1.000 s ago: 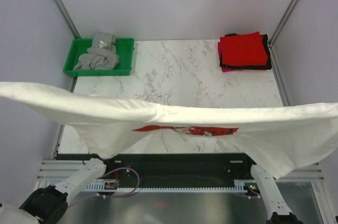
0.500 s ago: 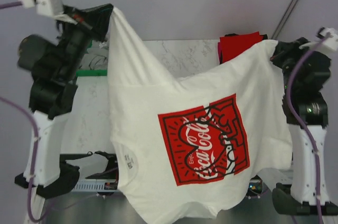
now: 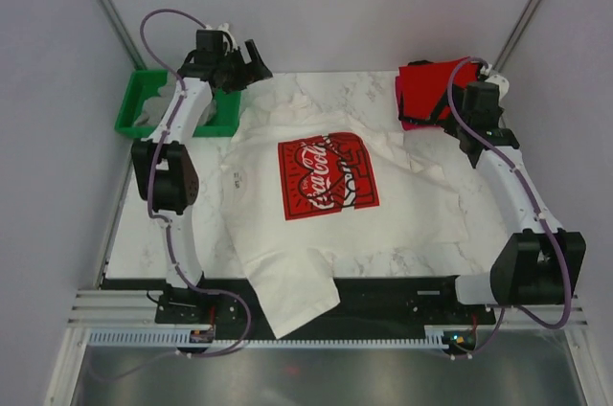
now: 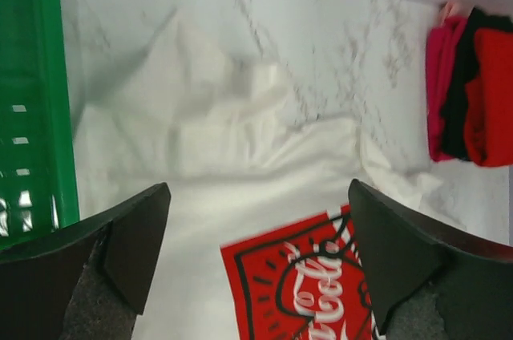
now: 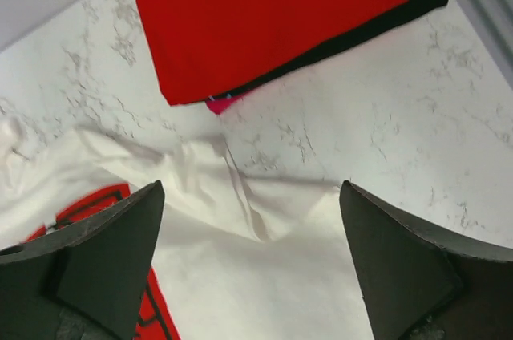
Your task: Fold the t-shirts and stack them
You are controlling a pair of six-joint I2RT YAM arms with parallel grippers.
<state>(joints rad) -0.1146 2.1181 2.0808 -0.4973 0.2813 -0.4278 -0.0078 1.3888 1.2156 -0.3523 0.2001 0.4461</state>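
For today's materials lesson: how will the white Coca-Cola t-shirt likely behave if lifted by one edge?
Probably floppy: the white t-shirt lies wrinkled and bunched, its near part past the table edge. Likely light, being thin cloth. It would probably sag, not roll or tip.

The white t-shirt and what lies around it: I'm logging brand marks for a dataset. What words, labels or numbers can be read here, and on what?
"Coca-Cola": white script in the red print on the white t-shirt, lying spread on the table.
Neck label inside the shirt's collar: dark marks, too small to read.
Folded stack of red, black and pink shirts: no text visible.
Green tray: no text visible.
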